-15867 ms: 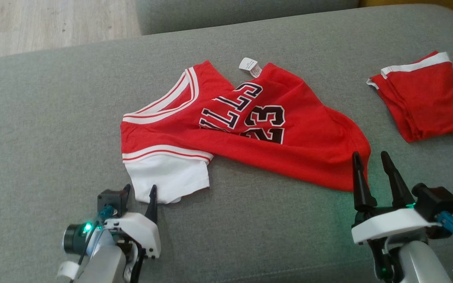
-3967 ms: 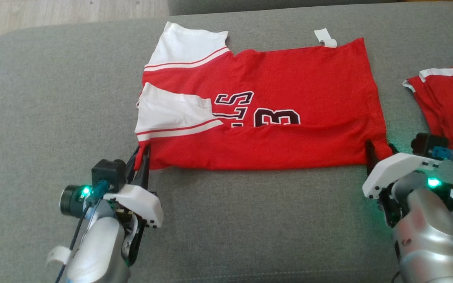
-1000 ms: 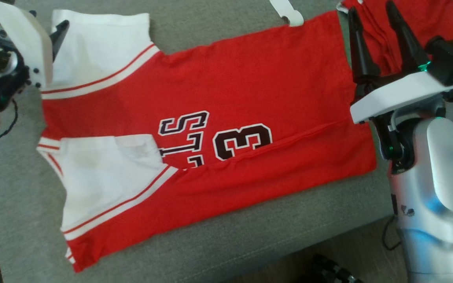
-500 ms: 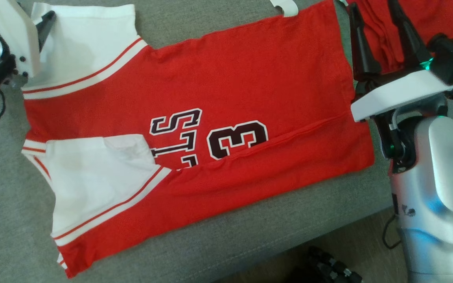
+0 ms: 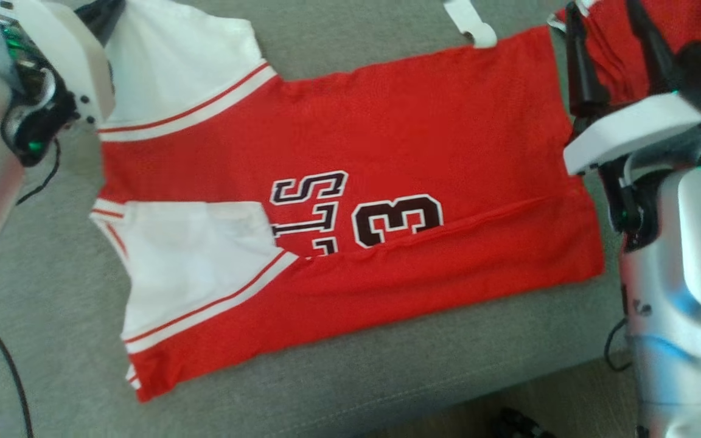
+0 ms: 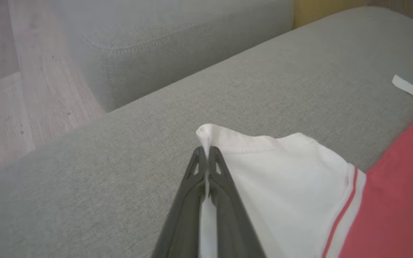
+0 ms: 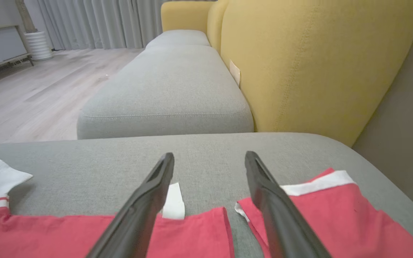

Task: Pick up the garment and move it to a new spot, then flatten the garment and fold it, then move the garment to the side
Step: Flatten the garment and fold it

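Support: grey sofa cushion [image 5: 387,389]; its near edge runs just below the cloth in the head view.
Item: red garment [image 5: 423,128], a numbered jersey laid flat across the cushion, sleeves to the left, hem to the right.
Near edge: the near long side is turned up over the body and hides the lower half of the print, which reads as a first lengthwise fold already laid.
Near sleeve: white near sleeve [image 5: 192,261] tucked inward on top of the body, probably so that it stays inside the fold.
Right hand: right hand [image 7: 210,157] at the far right hem corner, fingers spread wide and holding nothing; likely set to pinch that corner. Contact with the cloth cannot be told.
Left hand: left hand [image 6: 206,157] closed tight on the outer corner of the white far sleeve [image 6: 281,168], a small peak of cloth pinched between the tips; judged the anchor for drawing the far side over.
Care tag: white care tag [image 5: 469,21] poking out past the far edge.
Neighbour: second red garment [image 7: 335,215], folded, just right of the hem, kept apart.
Beyond: yellow backrest [image 7: 317,53]; wooden floor [image 7: 31,93].
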Robot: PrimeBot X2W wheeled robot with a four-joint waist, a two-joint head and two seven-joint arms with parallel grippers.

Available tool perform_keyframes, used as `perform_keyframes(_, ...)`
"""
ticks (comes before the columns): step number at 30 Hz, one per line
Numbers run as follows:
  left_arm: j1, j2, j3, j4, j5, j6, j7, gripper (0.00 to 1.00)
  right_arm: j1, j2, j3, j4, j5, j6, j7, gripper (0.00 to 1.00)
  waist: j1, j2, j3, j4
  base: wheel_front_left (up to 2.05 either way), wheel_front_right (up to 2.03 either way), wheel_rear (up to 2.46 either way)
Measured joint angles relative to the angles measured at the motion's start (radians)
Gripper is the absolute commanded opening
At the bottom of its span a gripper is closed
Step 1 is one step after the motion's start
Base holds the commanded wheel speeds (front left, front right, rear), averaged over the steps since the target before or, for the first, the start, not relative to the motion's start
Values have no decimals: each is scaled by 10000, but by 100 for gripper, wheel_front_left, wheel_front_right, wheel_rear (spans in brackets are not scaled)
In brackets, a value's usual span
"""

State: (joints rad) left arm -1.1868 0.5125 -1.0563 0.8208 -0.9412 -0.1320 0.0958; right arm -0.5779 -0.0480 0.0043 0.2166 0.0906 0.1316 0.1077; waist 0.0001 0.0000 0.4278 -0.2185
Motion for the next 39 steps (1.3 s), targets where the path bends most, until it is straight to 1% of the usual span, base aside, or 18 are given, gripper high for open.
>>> perform_keyframes(2,2,-84,-117,-81,8,0,-518,0,-168,-36,-98,140,-167,0,161,100,0,0,-151,216,0,0,0)
perform_keyframes(4,10,-178,-307,-155,84,-2,-988,0,-282,-222,-98,334,-215,0,311,100,0,0,-310,469,0,0,0)
perform_keyframes(10,412,-403,-708,-746,249,-2,-1965,0,-356,-1256,127,1323,36,0,1035,100,0,0,-780,1327,0,0,0)
perform_keyframes(14,717,-464,-991,-1340,349,-2,-2215,0,-645,-1858,372,2337,543,0,1664,100,0,0,-998,1887,0,0,0)
perform_keyframes(15,717,-464,-991,-1340,349,-2,-2215,0,-645,-1858,372,2337,543,0,1664,100,0,0,-998,1887,0,0,0)
perform_keyframes(19,882,-487,-1275,-1925,554,0,-2288,0,-1132,-2525,782,3423,669,0,1979,100,0,0,-1071,2336,0,0,0)
perform_keyframes(24,1020,-537,-1476,-2598,688,107,-2280,0,-1801,-3087,1266,4803,752,0,2286,100,0,0,-958,2641,0,0,0)
perform_keyframes(31,1084,-499,-1615,-3260,702,307,-2104,0,-2315,-3442,1969,6364,1141,0,2403,100,0,0,-739,2810,0,0,0)
perform_keyframes(34,1107,-464,-1616,-3432,702,370,-2027,0,-2629,-3484,2240,6847,1300,0,2385,100,0,0,-643,2818,0,0,0)
perform_keyframes(39,1109,-428,-1620,-3580,702,458,-2015,0,-2961,-3501,2577,7240,1471,0,2253,100,0,0,-555,2799,0,0,0)
